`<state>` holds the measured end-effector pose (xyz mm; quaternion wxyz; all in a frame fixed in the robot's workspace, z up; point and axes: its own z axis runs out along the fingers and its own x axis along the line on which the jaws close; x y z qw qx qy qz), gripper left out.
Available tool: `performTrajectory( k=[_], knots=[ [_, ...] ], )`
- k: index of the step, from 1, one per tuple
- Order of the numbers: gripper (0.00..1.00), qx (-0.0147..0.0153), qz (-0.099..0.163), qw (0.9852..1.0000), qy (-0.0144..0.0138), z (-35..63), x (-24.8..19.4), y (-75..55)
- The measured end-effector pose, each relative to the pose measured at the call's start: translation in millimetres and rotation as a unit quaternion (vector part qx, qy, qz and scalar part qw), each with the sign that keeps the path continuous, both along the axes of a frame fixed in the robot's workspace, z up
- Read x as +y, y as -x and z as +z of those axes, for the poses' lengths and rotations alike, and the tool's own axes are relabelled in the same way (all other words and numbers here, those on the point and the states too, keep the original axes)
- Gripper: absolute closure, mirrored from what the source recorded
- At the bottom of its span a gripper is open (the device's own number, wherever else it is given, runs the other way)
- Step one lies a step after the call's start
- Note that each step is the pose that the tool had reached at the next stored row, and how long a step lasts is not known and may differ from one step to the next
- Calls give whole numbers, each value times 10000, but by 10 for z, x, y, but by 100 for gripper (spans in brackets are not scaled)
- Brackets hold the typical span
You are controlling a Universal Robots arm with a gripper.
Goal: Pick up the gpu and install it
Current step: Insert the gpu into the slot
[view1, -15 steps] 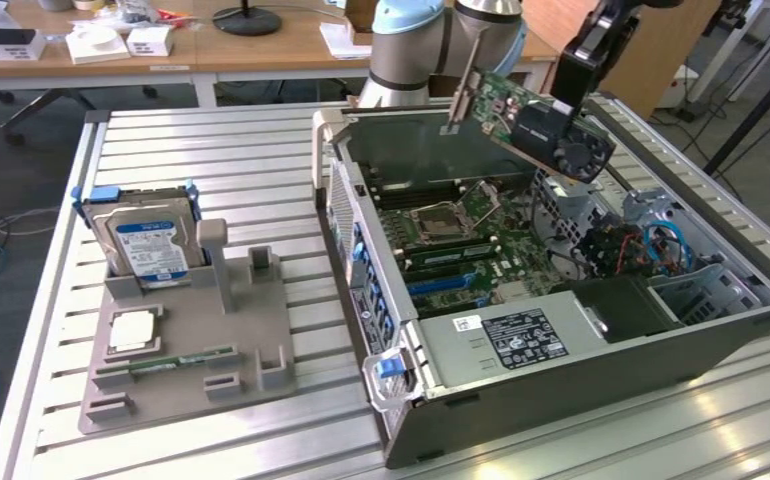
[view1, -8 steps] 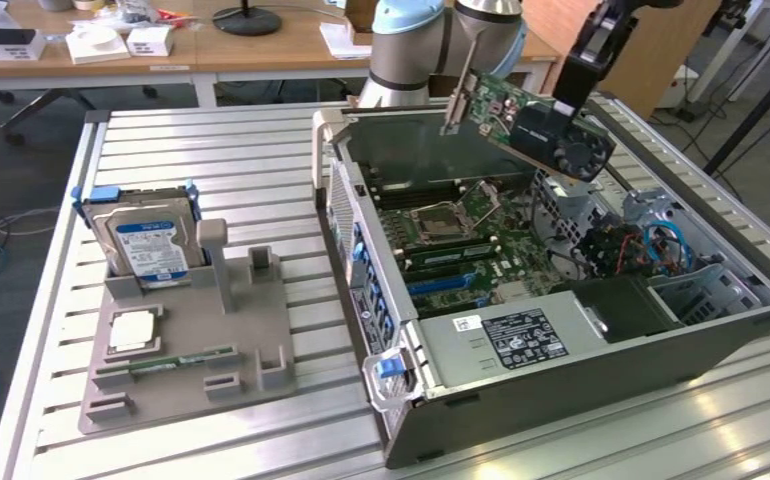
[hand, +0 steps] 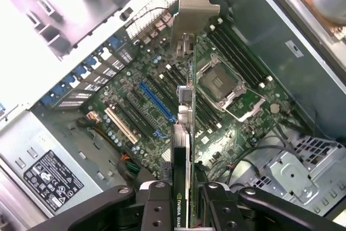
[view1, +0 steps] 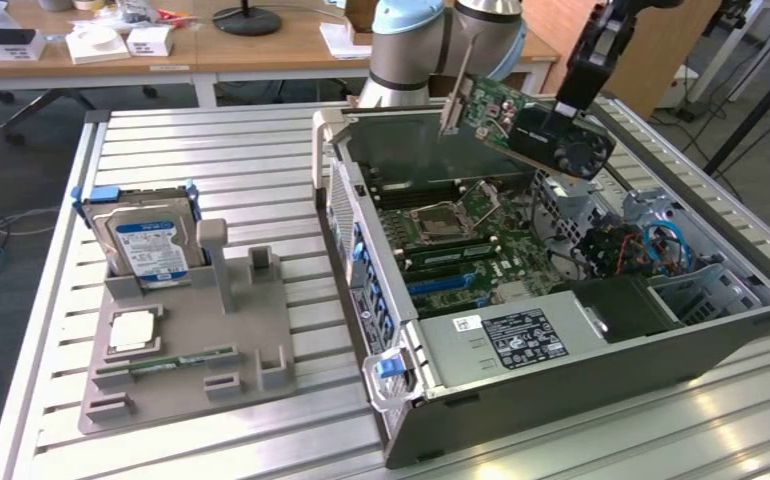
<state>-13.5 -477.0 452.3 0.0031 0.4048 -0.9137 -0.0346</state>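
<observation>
The gpu (view1: 525,120), a green circuit card with a black fan and a silver bracket at one end, hangs in the air above the open computer case (view1: 705,345). My gripper (view1: 576,100) is shut on the card's fan end. In the wrist view the gpu (hand: 184,133) is seen edge-on between my fingers (hand: 155,209), its silver bracket end farthest from them. Below it lies the motherboard (hand: 162,112) with a blue slot (hand: 157,102) and a cream slot (hand: 121,125), both bare. The card is well clear of the board.
A grey fixture tray (view1: 185,350) on the exterior view's left holds a hard drive (view1: 149,245) with a blue-white label, a processor (view1: 132,330) and a green memory stick (view1: 165,365). The power supply (view1: 519,335) sits at the case's near end. Desks with clutter stand behind.
</observation>
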Motion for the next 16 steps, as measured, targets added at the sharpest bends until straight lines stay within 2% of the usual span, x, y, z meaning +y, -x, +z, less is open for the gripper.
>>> performTrajectory(
  k=[4, 7, 12, 16],
  knots=[
    [74, 0, 304, 9995, 0, -1, 0, 0],
    [74, 0, 543, 9985, 0, -2, 0, 0],
    [74, 0, 944, 9955, 0, -4, 0, 0],
    [74, 0, 1269, 9919, 0, -6, 0, 0]
  ],
)
